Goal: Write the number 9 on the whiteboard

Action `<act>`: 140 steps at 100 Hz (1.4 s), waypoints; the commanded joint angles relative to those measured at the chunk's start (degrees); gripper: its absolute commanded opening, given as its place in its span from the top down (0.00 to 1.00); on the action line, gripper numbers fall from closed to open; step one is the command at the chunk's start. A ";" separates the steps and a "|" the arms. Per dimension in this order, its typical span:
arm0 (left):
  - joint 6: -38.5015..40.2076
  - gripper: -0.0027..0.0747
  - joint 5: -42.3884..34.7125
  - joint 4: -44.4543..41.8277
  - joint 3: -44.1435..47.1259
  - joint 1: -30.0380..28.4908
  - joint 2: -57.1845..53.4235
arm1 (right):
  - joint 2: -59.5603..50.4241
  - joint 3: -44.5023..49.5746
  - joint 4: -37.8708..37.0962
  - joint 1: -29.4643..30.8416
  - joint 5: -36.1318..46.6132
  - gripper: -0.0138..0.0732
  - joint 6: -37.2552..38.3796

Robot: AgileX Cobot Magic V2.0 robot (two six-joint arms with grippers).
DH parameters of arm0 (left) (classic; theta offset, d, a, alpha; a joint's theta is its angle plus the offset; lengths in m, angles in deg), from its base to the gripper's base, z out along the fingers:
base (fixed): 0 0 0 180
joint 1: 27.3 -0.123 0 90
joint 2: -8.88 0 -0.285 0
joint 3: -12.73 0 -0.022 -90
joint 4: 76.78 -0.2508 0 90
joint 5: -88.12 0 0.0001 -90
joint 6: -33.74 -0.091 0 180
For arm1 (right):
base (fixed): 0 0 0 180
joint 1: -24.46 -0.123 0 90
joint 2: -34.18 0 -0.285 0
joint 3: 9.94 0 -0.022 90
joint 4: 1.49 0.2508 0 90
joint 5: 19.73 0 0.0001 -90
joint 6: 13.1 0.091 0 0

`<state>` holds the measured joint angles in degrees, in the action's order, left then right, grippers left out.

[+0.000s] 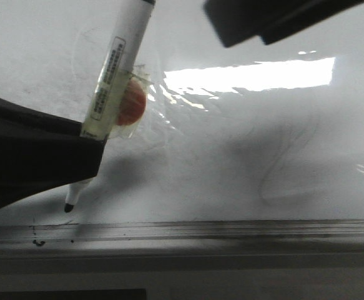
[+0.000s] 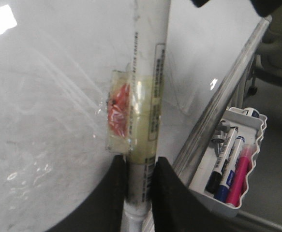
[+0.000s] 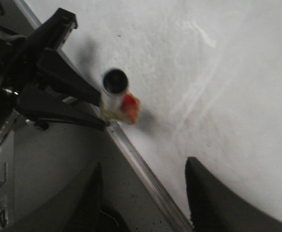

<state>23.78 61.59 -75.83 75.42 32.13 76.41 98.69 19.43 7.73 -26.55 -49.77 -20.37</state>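
- One relation governs the coming handover: the marker (image 1: 116,75) is clenched between the fingers of the left gripper (image 2: 140,179), its long axis tilted, cap end up and away, black tip (image 1: 69,206) pointing down toward the whiteboard (image 1: 244,162).
- The tip is seen just above the grey rail (image 1: 231,232), close to the board surface; actual contact cannot be told.
- No number 9 is visible on the board; only a faint grey erased squiggle (image 1: 281,169) is seen, well to the right of the tip.
- The right gripper (image 3: 143,193) is held apart from the marker, its fingers spread and empty.
- The left arm is judged the nearer, but the writing is expected from the right one after a handover, with bare board lying up and right of the tip.
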 commanded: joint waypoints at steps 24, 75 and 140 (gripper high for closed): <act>-6.12 0.99 -0.88 -0.20 -3.59 -0.04 -0.84 | 10.11 -11.76 1.75 -1.65 -1.59 0.45 -0.74; -6.12 0.70 -0.20 0.48 -3.59 -0.04 -0.84 | 12.16 -12.08 1.87 -1.65 -3.30 0.92 -0.77; -8.95 0.53 6.79 16.06 -3.59 -6.95 -23.84 | 3.41 -12.94 1.66 10.81 -1.08 0.91 2.65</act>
<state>14.85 72.33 -60.99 73.61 27.23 53.01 103.42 8.94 9.42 -17.53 -54.72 -18.19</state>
